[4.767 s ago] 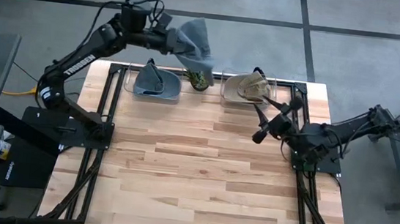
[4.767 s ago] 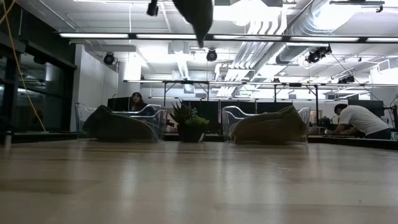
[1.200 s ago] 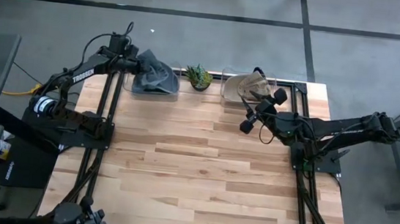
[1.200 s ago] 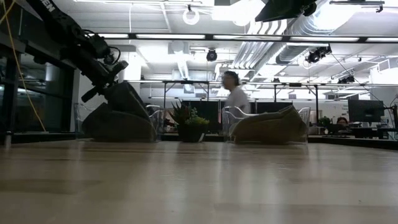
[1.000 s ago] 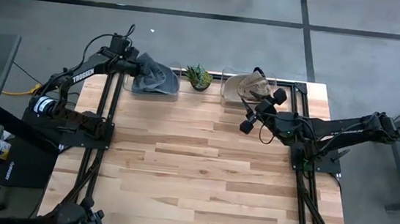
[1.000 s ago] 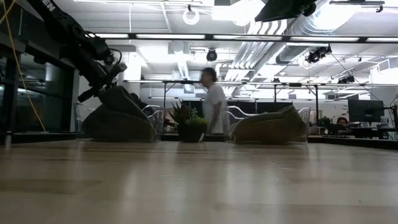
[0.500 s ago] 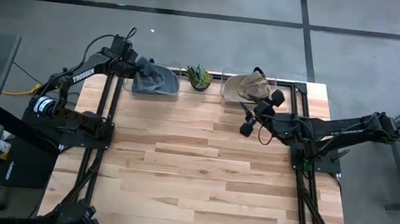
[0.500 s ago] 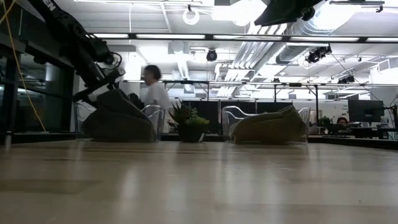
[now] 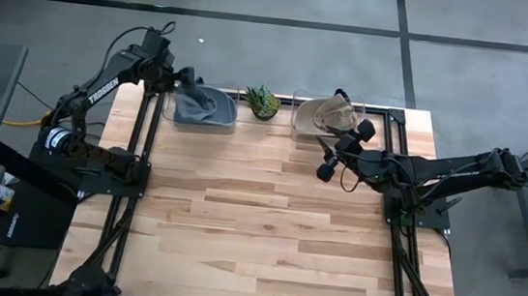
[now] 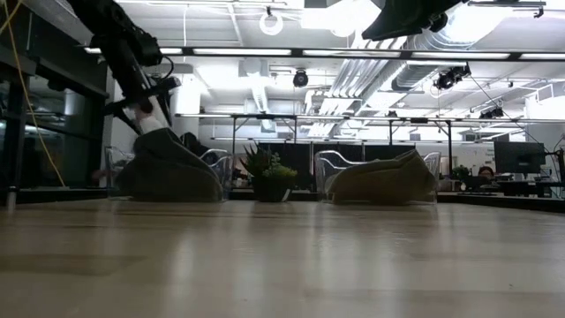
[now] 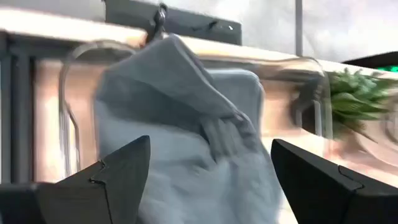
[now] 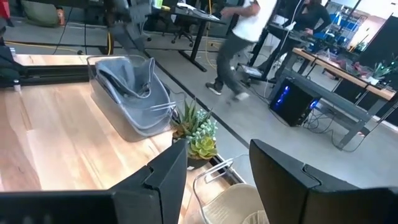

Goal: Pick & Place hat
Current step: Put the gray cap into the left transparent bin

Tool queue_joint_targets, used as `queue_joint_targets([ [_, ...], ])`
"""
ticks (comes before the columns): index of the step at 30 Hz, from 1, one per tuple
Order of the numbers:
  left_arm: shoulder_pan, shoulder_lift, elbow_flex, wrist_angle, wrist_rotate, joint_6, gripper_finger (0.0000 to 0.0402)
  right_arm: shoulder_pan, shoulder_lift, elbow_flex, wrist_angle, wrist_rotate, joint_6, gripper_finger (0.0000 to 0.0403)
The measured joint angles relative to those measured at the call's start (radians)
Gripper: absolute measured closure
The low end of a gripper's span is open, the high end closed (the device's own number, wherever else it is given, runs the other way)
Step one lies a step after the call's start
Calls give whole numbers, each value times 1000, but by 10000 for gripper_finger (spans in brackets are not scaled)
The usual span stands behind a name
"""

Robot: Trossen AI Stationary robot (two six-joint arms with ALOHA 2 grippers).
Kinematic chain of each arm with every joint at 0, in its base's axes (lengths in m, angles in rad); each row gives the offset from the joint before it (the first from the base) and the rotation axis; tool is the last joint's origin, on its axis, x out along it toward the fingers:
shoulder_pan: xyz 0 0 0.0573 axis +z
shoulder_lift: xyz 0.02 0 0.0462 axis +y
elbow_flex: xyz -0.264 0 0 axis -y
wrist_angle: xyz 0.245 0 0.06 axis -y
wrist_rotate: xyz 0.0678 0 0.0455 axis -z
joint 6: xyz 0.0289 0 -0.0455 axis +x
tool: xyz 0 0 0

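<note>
Left tool (image 9: 186, 78), released and lifted off since a second ago, leaves the grey hat (image 9: 202, 103) in its clear bin (image 9: 231, 118) at the surface's far edge, suggesting placement is done; right tool (image 9: 333, 155) hovers open.

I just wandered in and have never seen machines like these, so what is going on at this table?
Two dark robot arms are sorting hats into clear plastic bins. The left hand is open just above the grey fabric hat, which lies in the clear bin at the table's far edge, so that hat looks delivered. The right hand hovers open and empty near the other clear bin, which holds a tan hat. A small potted plant stands between the bins.
</note>
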Motion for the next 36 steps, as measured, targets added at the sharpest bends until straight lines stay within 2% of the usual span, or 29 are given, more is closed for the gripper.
queue_joint_targets([
  [5, -1, 0, 63, -97, 128, -121, 97, 0, 0, 0, -24, -17, 24, 233],
  [8, -8, 0, 66, -110, 181, -191, 130, 0, 0, 0, -25, -17, 24, 233],
  [12, -58, 4, 66, -113, 156, -259, 214, 0, 0, 0, -26, -17, 24, 234],
  [17, -122, 3, 66, -118, 150, -309, 357, 0, 0, 0, -31, -17, 23, 234],
  [19, -149, 3, 66, -126, 151, -322, 389, 0, 0, 0, -31, -17, 24, 234],
  [26, -247, 4, 66, -210, 166, -399, 398, 0, 0, 0, -33, -17, 45, 234],
  [32, -304, 6, 66, -248, -6, -415, 401, 0, 0, 0, -64, -44, 86, 234],
  [36, -301, 30, 65, -245, -32, -437, 401, 0, 0, 0, -81, -65, 100, 234],
])
